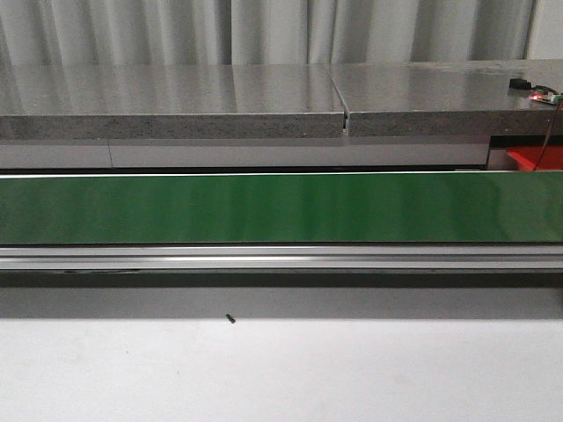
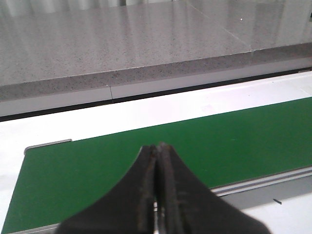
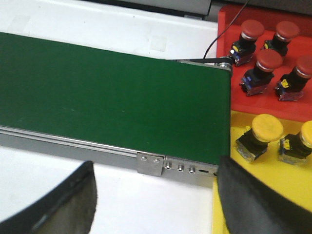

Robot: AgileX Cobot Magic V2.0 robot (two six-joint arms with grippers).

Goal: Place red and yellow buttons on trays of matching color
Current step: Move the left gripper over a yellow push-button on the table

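Pale pleated curtains (image 1: 264,31) hang behind a speckled grey stone counter (image 1: 176,101), made of two slabs that meet at one seam, and in front of it one long green conveyor belt (image 1: 264,207) in a silver metal frame runs the full width of the front view, with a white tabletop (image 1: 281,369) nearest the camera carrying one small dark speck (image 1: 230,319). Over the left end of the belt, seen from the left wrist, the left gripper (image 2: 157,151) has its two black fingers pressed together with nothing between them. At the far right edge of the front view only a corner of a red plastic tray (image 1: 530,158) shows beside the counter, with a small dark gadget (image 1: 521,84) on the slab above it. The right wrist view shows the belt's right end, where the right gripper (image 3: 156,195) is spread wide and empty, one black finger (image 3: 63,204) over the white tabletop and the other over the yellow tray's edge. Just beyond the belt's end the red plastic tray (image 3: 229,19) holds four red mushroom-head push buttons (image 3: 267,61) on black bases, lying close together, with a thin black wire (image 3: 217,41) crossing its corner. Touching it on the near side, a yellow plastic tray (image 3: 273,185) holds two yellow mushroom-head push buttons (image 3: 265,127), side by side, the second cut off by the frame edge.
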